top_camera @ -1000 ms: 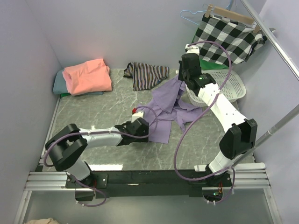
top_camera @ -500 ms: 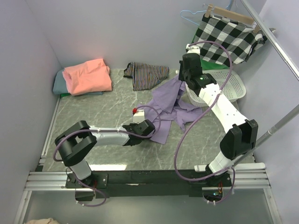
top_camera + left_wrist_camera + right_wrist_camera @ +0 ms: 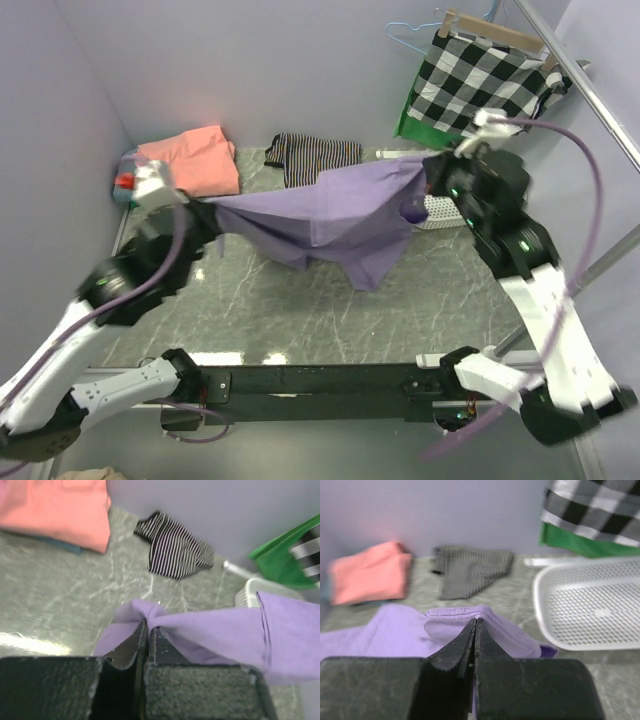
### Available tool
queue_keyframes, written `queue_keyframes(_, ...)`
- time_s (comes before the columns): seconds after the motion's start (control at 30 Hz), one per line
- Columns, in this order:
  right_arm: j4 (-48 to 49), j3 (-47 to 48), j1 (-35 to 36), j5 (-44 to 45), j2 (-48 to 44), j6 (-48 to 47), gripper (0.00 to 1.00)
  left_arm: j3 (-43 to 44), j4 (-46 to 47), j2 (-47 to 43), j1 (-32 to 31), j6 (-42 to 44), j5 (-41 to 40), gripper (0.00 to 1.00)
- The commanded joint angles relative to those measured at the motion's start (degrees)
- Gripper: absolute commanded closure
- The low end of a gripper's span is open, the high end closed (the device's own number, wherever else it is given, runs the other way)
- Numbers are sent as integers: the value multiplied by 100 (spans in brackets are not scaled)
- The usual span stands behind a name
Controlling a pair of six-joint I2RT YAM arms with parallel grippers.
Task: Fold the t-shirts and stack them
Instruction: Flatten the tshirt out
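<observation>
The lavender-purple t-shirt point(image 3: 330, 215) hangs stretched in the air between my two grippers, its lower part drooping toward the table. My left gripper point(image 3: 205, 210) is shut on the shirt's left end; the left wrist view shows cloth point(image 3: 225, 635) bunched at the closed tips of that gripper point(image 3: 148, 625). My right gripper point(image 3: 425, 185) is shut on the right end, pinching a stitched hem point(image 3: 455, 612) between its tips point(image 3: 476, 622). The salmon-pink t-shirt point(image 3: 190, 160) lies folded at the back left on top of the grey-teal one point(image 3: 57, 542).
A black-and-white striped garment point(image 3: 312, 155) lies at the back middle. A white perforated basket point(image 3: 590, 605) stands at the back right. Above it hang a checked cloth point(image 3: 490, 70) on a wooden hanger and a green cloth point(image 3: 415, 115). A metal rail point(image 3: 590, 100) crosses the right side.
The left gripper closed on the lavender shirt's edge. Both arms then rose and spread apart, lifting the shirt off the table and pulling it taut between them.
</observation>
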Motion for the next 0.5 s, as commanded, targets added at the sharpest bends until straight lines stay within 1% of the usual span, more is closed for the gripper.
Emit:
queue_keyframes(0.0, -165, -247, 101, -1140, -1115, 23, 100, 767, -1176, -448, -1, 678, 70, 99)
queue_keyframes(0.03, -279, -282, 118, -1220, -1273, 23, 100, 907, -1326, -511, -1, 731, 142, 99)
queue_keyframes(0.07, -324, -308, 127, -1578, -1623, 40, 100, 1231, -1458, -555, -1, 749, 221, 99)
queue_keyframes(0.1, -359, -361, 127, -1686, -1791, 67, 100, 1391, -1546, -677, -1, 784, 300, 98)
queue_keyframes(0.13, -403, -396, 127, -1826, -2132, 110, 100, 1662, -1608, -757, -1, 967, 632, 96)
queue_keyframes(0.2, -394, -501, 127, -2264, -2451, 128, 100, 1979, -1696, -897, -1, 1100, 976, 90)
queue_keyframes(0.23, -386, -528, 127, -2397, -2583, 172, 100, 2390, -1836, -907, -1, 1179, 1369, 88)
queue_keyframes(0.3, -377, -537, 127, -2748, -2926, 207, 100, 2823, -2038, -863, -1, 1259, 1731, 87)
queue_keyframes(0.33, -368, -528, 127, -2820, -3092, 242, 100, 3216, -2117, -837, -1, 1328, 1951, 86)
queue_keyframes(0.37, -359, -520, 127, -2864, -3163, 251, 100, 3412, -2318, -776, -1, 1329, 2249, 86)
queue_keyframes(0.43, -281, -537, 136, -2786, -3304, 286, 100, 3676, -2434, -687, -1, 1373, 2340, 83)
queue_keyframes(0.47, -263, -528, 127, -2724, -3305, 269, 100, 3738, -2583, -644, -1, 1355, 2140, 79)
